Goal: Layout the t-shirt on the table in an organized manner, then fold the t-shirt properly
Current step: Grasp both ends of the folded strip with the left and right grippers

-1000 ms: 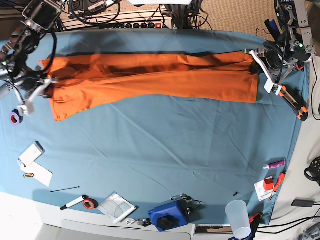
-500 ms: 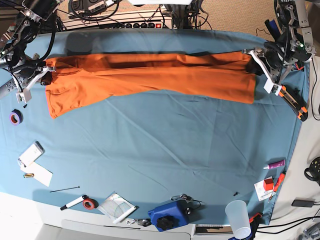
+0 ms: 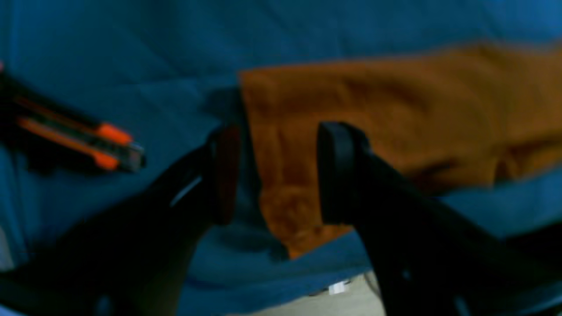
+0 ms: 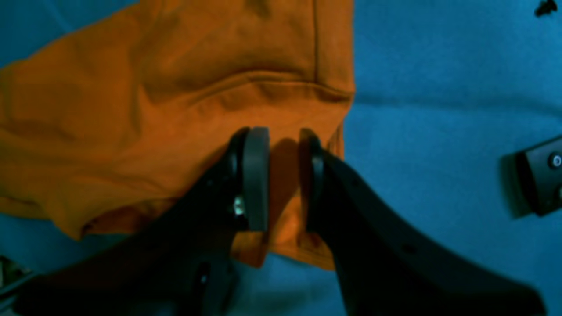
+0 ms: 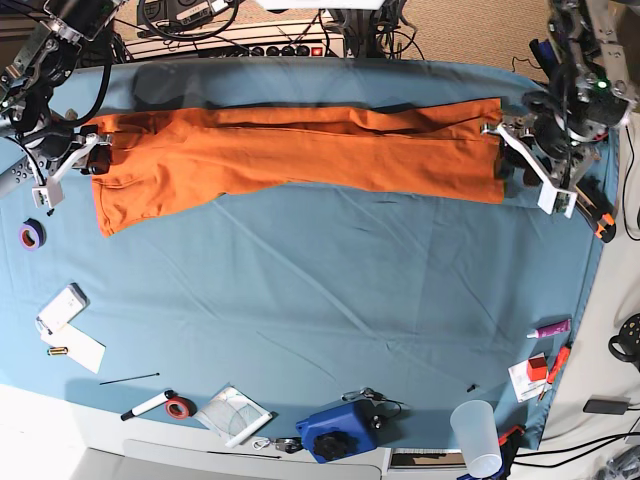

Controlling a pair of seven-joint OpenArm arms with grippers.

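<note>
The orange t-shirt (image 5: 300,150) lies stretched in a long narrow band across the far part of the teal table (image 5: 320,300). My left gripper (image 5: 528,155) is at the shirt's right end in the base view. In the left wrist view the left gripper (image 3: 281,175) stands open, its fingers (image 3: 338,171) straddling the t-shirt's (image 3: 395,109) loose corner. My right gripper (image 5: 85,155) is at the left end. The right gripper (image 4: 283,177) shows its pads (image 4: 257,175) a little apart, with the t-shirt's (image 4: 175,101) edge lying in the narrow gap.
An orange-and-black box cutter (image 5: 598,215) (image 3: 88,140) lies just right of the left gripper. A purple tape roll (image 5: 30,236) sits near the left edge. Along the near edge are papers (image 5: 65,310), a red tape roll (image 5: 178,407), a blue device (image 5: 335,430) and a plastic cup (image 5: 478,436).
Both grippers have gone from shut on the shirt's ends to open. The shirt's left end has barely moved and the band keeps about the same shape and width.
</note>
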